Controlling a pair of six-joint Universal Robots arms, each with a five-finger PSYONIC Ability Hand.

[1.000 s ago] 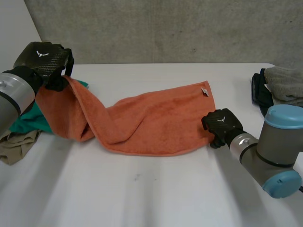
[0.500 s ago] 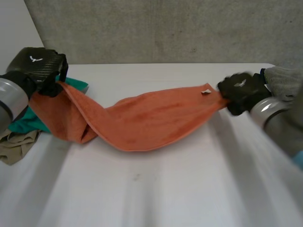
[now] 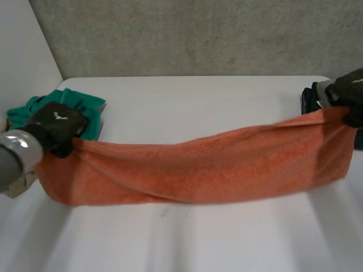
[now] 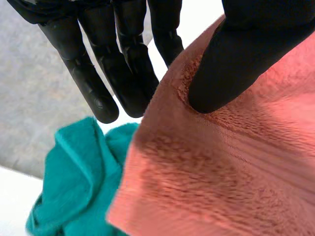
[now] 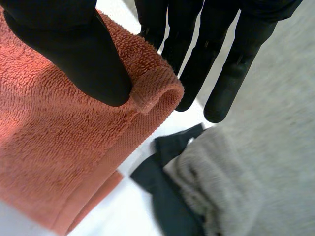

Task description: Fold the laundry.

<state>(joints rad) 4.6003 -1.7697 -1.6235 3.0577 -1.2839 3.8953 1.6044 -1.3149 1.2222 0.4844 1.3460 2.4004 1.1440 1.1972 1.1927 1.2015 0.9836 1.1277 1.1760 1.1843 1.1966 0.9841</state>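
Head: orange towel (image 3: 193, 170) spans between both hands over the white table (image 3: 198, 96). Left hand (image 3: 55, 126) grasps one end, green cloth (image 3: 79, 105) just behind it. Right hand (image 3: 350, 90) grasps the other end, beside a grey cloth (image 3: 322, 89).
Left wrist: thumb (image 4: 236, 59) pins the towel's edge against the fingers (image 4: 133, 73); green cloth lies past the fingertips.
Right wrist: thumb (image 5: 74, 54) pinches the rolled towel edge; grey cloth and dark cloth (image 5: 162, 191) lie beyond the fingertips.

- A robot test lab, by the look of it, not a home.
- A bare grey concrete wall (image 3: 198, 34) stands behind a plain white bench (image 3: 187, 96).
- A grey robot arm (image 3: 12, 158) works at the bench, its black left hand (image 3: 57, 126) pinching an orange towel (image 3: 193, 170).
- Loose cloth is heaped at both ends: green cloth (image 3: 85, 105), grey cloth (image 5: 216, 182).
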